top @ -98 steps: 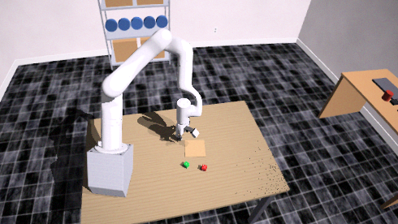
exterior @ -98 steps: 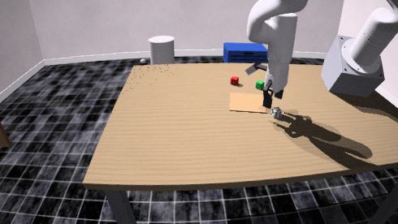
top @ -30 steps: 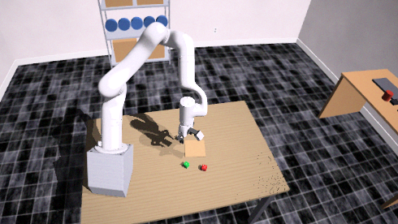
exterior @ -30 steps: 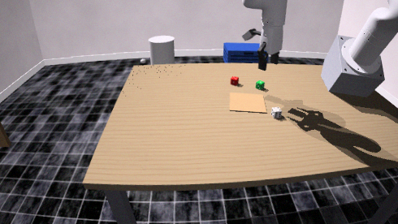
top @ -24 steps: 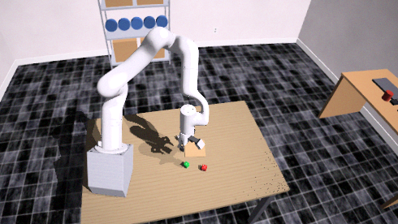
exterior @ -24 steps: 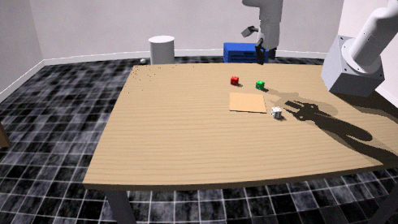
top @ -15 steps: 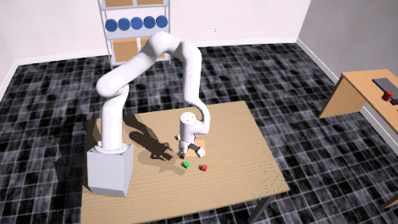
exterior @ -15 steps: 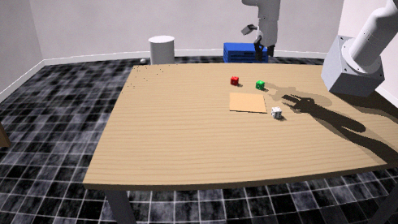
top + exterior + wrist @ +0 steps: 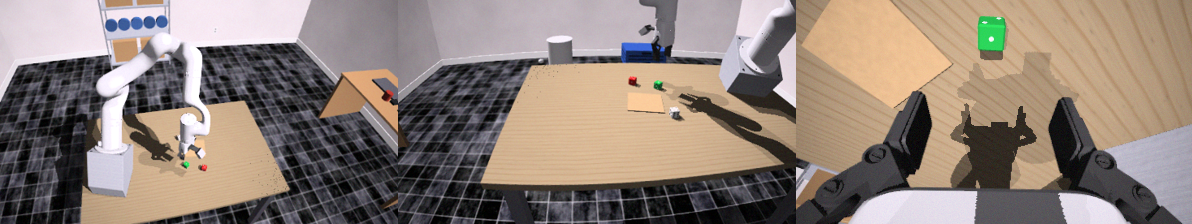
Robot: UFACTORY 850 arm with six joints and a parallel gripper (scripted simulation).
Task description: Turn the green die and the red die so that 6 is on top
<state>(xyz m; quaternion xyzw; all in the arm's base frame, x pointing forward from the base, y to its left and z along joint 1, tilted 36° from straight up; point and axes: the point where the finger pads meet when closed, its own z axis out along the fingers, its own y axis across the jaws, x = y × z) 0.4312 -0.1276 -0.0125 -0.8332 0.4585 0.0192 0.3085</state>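
Observation:
My gripper is open and empty, high above the table. The green die lies on the table off the mat, ahead of the fingers in the wrist view. Its large face there shows one pip and seems to be the top; a narrow side shows two. The red die lies on the table off the mat; its top is too small to read. The white die lies beside a mat corner. The tan mat lies flat and bare.
The wooden table carries the dice and mat. The robot's grey base stands at one table end. In the top view the arm hangs over part of the mat and hides it. The arm's shadow falls across the table.

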